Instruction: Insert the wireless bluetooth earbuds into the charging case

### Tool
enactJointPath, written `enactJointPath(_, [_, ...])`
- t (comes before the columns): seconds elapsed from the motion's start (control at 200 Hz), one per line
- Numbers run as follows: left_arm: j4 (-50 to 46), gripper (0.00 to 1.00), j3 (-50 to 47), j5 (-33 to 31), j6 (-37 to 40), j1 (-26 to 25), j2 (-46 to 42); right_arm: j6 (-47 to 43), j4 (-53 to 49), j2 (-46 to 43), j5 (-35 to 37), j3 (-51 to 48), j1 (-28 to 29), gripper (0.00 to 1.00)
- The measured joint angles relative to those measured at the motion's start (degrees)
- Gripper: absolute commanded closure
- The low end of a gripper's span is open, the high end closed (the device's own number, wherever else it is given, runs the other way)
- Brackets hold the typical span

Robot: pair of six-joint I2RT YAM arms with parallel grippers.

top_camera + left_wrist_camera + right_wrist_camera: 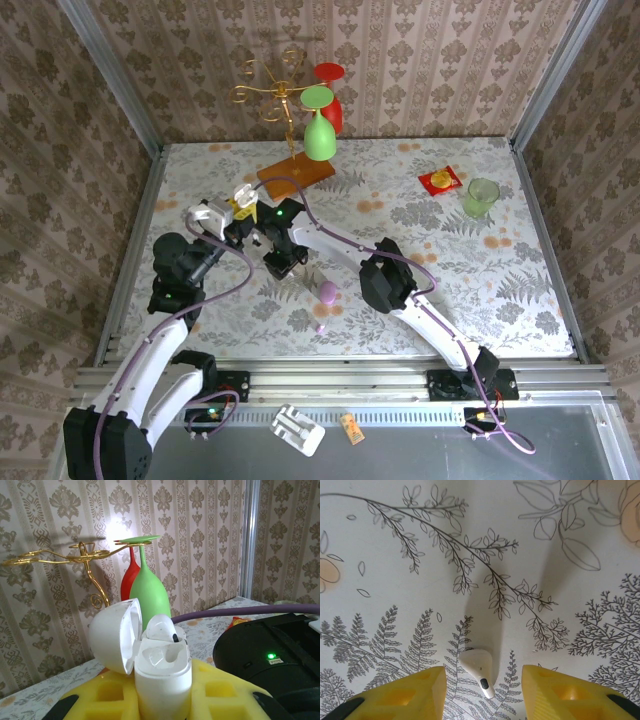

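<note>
On the fern-print table (470, 530), a loose earbud (476, 662) lies between the right gripper's (484, 694) parted, empty fingers. The left gripper (162, 702) clamps the open charging case (162, 672), with a seated earbud (162, 629) inside.

a white earbud (476, 669) lies on the fern-printed tablecloth (470, 540) between the right gripper (482, 677)'s spread yellow fingers (405, 695), touching neither, its stem pointing back toward the gripper.

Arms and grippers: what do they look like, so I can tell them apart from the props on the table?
The left arm and the right arm both have white links and bulky black joints, and a purple cable runs along each. A small green light glows on the right arm's black wrist housing. Both grippers end in yellow fingers with square recesses.
</note>
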Motion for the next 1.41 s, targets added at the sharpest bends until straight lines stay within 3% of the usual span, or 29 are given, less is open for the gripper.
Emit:
enactJointPath(0.77, [0.7, 0.99, 0.0, 1.1, -0.2, 0.1, 1.1, 1.7, -1.2, 3.8, 0.3, 5.1, 0.0, 0.73])
enactJointPath(1.025, [1.5, 0.99, 0.0, 1.1, -0.2, 0.1, 1.8, 2.6, -1.1, 3.7, 0.5, 5.0, -0.1, 0.74])
enactJointPath(1.405, [2.9, 0.99, -0.1, 1.1, -0.6, 0.1, 3.7, 5.4, 6.1, -7.5, 0.1, -12.1, -3.0, 0.75])
